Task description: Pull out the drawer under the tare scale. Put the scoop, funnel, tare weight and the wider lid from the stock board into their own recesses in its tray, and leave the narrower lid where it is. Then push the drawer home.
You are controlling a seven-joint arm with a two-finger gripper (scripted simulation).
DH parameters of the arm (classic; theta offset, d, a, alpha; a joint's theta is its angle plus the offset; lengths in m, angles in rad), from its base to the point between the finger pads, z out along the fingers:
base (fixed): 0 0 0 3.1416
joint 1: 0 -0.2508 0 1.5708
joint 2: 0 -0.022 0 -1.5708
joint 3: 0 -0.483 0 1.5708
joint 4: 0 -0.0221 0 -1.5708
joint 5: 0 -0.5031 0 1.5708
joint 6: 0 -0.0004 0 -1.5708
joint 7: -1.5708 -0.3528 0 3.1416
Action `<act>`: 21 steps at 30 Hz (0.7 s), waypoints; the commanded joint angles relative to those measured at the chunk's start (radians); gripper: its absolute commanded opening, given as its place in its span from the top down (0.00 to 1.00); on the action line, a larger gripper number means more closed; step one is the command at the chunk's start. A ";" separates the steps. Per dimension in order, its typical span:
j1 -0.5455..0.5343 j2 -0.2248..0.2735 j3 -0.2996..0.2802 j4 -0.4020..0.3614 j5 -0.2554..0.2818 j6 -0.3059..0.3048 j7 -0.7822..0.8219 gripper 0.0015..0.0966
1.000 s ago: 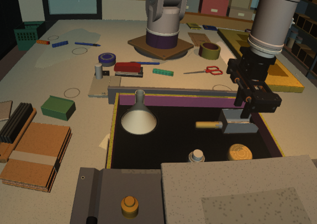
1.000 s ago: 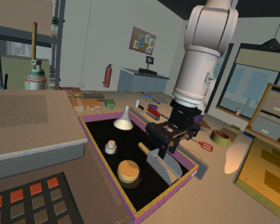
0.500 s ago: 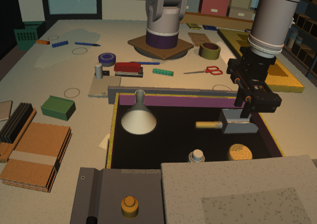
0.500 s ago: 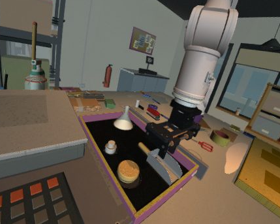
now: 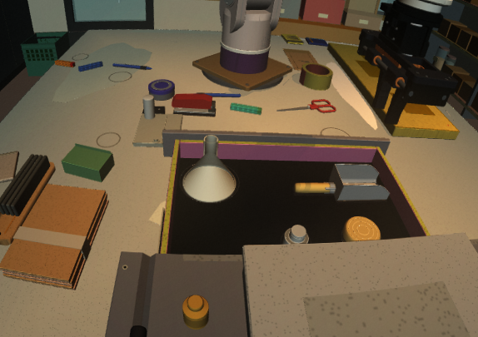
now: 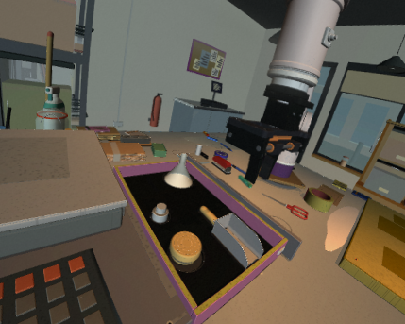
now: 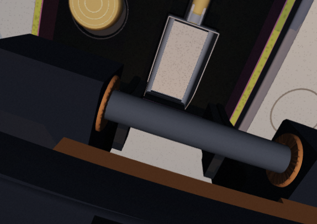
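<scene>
The drawer [image 5: 283, 195] stands pulled out from under the tare scale [image 5: 358, 287], its black tray holding the funnel [image 5: 209, 179], the scoop [image 5: 345, 183] with its yellow handle, the tare weight [image 5: 296, 234] and the wider lid [image 5: 361, 229] [image 7: 95, 9]. The scoop [image 7: 181, 60] lies flat in its recess. The narrower lid [image 5: 195, 310] sits on the stock board [image 5: 175, 295] in front. My gripper [image 5: 393, 106] [image 6: 256, 169] is raised above and beyond the drawer's far right side, partly open and empty.
Behind the drawer lie a red stapler [image 5: 193, 103], tape rolls [image 5: 316, 75], scissors [image 5: 312, 106] and the robot base [image 5: 245, 33]. A yellow mat [image 5: 399, 95] lies right. A green box [image 5: 87, 161] and cork boards [image 5: 54, 233] lie left.
</scene>
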 commanded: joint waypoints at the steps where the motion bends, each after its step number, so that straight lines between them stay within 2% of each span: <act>1: 0.000 0.005 0.000 0.006 0.000 -0.004 0.000 0.54; 21: 0.039 -0.016 0.022 0.027 -0.005 -0.006 0.062 0.54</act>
